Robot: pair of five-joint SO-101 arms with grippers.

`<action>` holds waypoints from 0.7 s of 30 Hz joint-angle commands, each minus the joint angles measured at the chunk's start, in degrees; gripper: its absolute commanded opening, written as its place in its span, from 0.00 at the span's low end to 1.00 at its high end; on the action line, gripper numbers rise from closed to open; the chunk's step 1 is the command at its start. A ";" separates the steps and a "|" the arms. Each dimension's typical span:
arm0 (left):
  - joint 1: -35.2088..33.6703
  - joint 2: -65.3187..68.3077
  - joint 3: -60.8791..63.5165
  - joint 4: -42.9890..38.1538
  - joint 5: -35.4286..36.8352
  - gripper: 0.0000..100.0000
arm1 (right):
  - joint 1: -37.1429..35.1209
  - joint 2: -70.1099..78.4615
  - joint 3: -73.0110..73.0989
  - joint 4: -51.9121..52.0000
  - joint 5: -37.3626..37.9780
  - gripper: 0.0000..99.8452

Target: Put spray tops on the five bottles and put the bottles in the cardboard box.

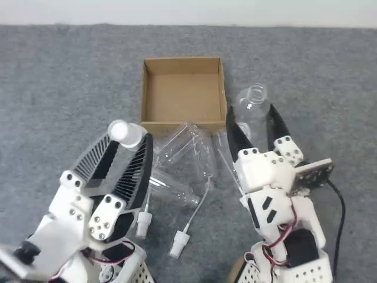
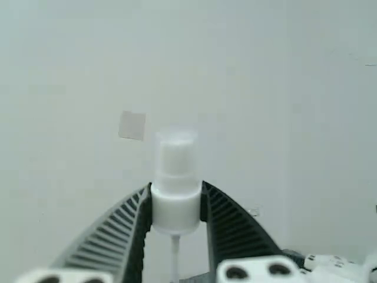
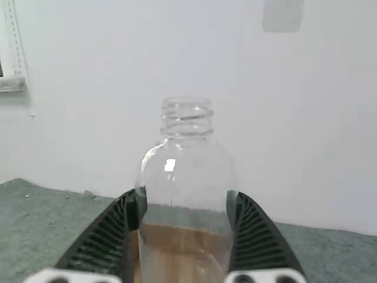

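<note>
Now, bottle in right claw

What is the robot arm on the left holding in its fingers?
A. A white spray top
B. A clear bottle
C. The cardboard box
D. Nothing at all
A: the left arm's fingers are shut on a white spray top, while the clear bottle sits between the right arm's fingers.
</note>
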 commanded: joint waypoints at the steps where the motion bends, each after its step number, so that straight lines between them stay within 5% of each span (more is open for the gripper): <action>1: -0.35 -1.32 -0.48 -1.93 0.79 0.01 | -3.74 -1.10 2.55 -4.79 4.66 0.01; 6: -0.35 -1.32 -0.66 -2.90 0.79 0.01 | -9.45 -1.19 8.09 -9.27 10.64 0.01; 17: -0.35 -1.32 -0.75 -9.85 0.79 0.01 | -12.97 -1.19 15.91 -14.64 10.81 0.01; 21: -6.33 -1.32 -0.92 -9.93 5.27 0.01 | -17.19 -1.19 18.29 -15.78 13.54 0.01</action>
